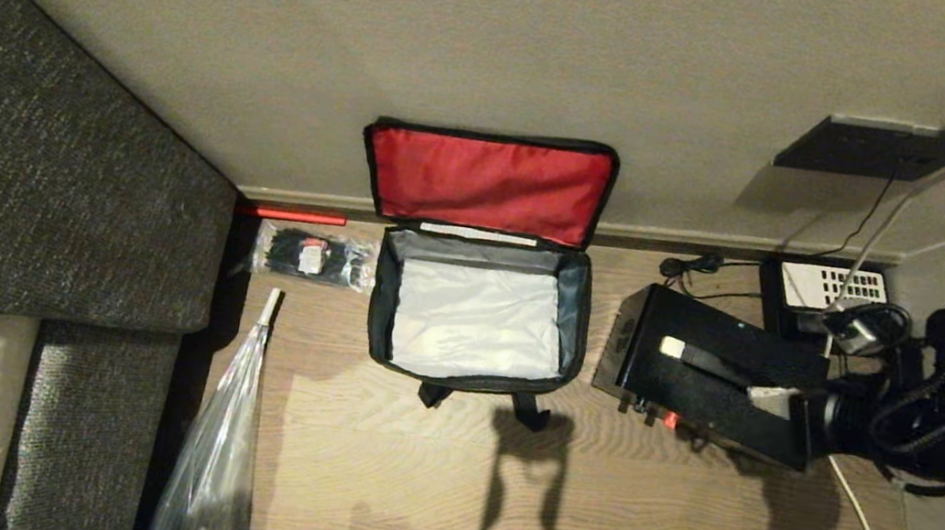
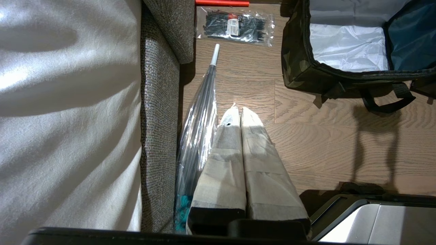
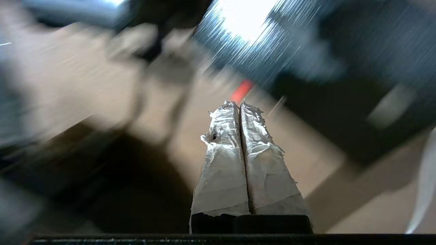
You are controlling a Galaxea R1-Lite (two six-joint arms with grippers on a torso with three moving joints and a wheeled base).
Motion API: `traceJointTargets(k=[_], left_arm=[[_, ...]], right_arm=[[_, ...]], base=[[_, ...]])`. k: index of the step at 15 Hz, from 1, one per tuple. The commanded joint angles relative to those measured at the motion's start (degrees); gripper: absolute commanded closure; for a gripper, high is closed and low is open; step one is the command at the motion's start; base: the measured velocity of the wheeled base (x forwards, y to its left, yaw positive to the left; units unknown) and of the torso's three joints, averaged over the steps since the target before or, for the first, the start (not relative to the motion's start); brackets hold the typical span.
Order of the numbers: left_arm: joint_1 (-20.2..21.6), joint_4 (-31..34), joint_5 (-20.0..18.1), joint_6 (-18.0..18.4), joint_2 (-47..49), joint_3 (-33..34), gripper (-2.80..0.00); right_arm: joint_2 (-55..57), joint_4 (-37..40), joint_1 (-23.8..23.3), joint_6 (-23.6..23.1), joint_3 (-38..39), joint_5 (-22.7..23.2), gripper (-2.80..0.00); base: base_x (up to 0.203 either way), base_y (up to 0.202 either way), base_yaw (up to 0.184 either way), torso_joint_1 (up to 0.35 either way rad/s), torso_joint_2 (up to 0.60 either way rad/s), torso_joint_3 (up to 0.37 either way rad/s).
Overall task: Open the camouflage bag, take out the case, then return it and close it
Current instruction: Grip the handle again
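Just over the case (image 1: 702, 371), right gripper (image 1: 672, 347) (jaws together, holding nothing).

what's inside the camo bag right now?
Nothing visible: the camouflage bag stands open, red lid lining up, showing only its bare grey-white liner. The case sits on the floor to its right. Whatever lies beneath the liner is hidden.

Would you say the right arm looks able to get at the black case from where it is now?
Probably yes: the right end effector is shut and already over the case, which lies uncovered on the floor beside the open camouflage bag.
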Motion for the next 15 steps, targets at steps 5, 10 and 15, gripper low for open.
traceJointTargets(k=[5,10,15], left_arm=[[0.02,0.0,0.02,-0.03,-0.11,0.18,0.0],[0.02,0.0,0.02,-0.07,-0.09,0.18,0.0],[0.02,0.0,0.02,-0.03,-0.11,0.18,0.0]], right_arm=[[12.05,-16.61,-0.77,-12.94,0.17,-9.71,-2.8],[12.58,-22.74,-0.5,-22.83,3.56,-20.45,-2.8],[15.33,-47.53,3.67,-47.41,8.98,-39.14,-2.8]], base=[[0.0,0.0,0.0,0.0,0.0,0.0],[0.0,0.0,0.0,0.0,0.0,0.0],[0.0,0.0,0.0,0.0,0.0,0.0]])
